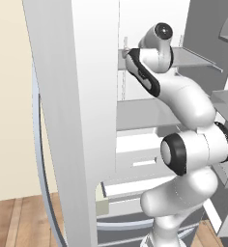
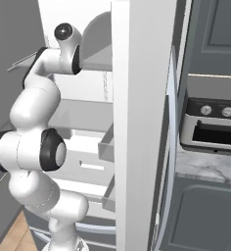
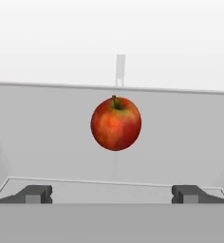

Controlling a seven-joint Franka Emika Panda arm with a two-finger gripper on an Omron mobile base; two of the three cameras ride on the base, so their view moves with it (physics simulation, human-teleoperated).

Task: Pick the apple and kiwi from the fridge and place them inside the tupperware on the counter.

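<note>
The gripper [image 3: 112, 193], jaws wide, faces the apple [image 3: 116, 123] on a fridge [image 1: 77, 120] shelf. Step: approach. Next, advance until the fingertips flank the apple, then close.

Open shelf room lies between the wide-spread hand [image 3: 112, 194] and the apple [image 3: 116, 123].

no readable txt, labels, nos.

Count: one apple [image 3: 116, 123]; one fridge [image 1: 77, 120] with two open doors; one robot arm [image 1: 183, 144]; two dark fingertips [image 3: 35, 193] of its one gripper [image 3: 112, 193]; one toaster oven [image 2: 210, 127]; one counter [image 2: 205, 169]
</note>
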